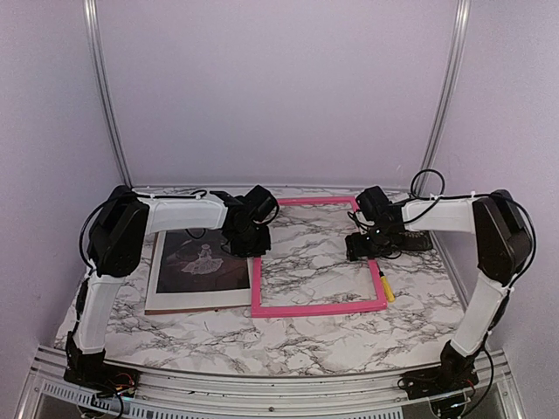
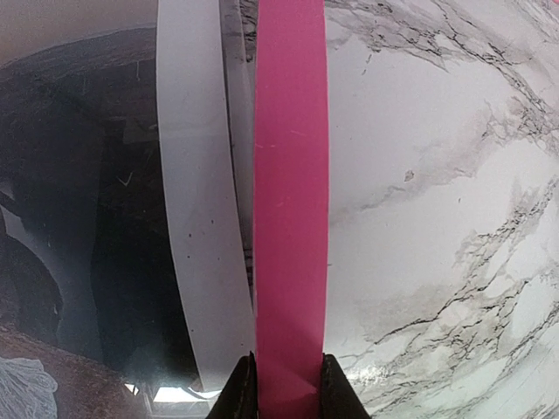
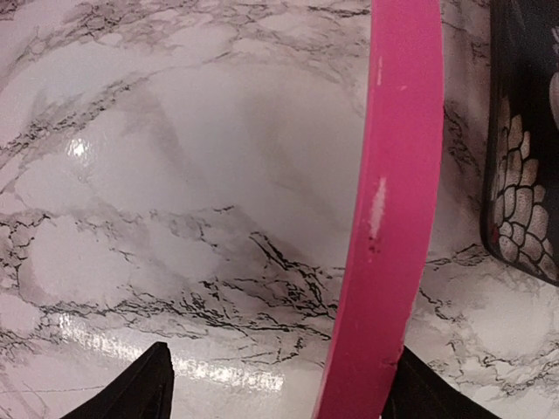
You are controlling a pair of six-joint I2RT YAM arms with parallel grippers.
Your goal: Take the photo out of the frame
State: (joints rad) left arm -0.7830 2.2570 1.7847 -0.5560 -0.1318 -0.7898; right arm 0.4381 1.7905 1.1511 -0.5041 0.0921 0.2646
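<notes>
The pink frame (image 1: 319, 308) lies flat on the marble table with nothing inside it; marble shows through. My left gripper (image 1: 251, 247) sits on its left bar. In the left wrist view that gripper (image 2: 288, 371) is shut on the pink frame bar (image 2: 291, 175). The photo (image 1: 199, 262), dark with a small white figure, lies outside the frame to its left, on top of a pale sheet and a brown board. My right gripper (image 1: 362, 249) hovers over the right bar. Its jaws (image 3: 279, 367) stand wide open, and the frame bar (image 3: 393, 175) runs just inside the right finger.
A yellow and black pen-like tool (image 1: 385, 285) lies along the frame's right bar on the outside. A dark patterned object (image 3: 524, 175) sits just beyond that bar, under the right arm. Purple walls close in the back and sides.
</notes>
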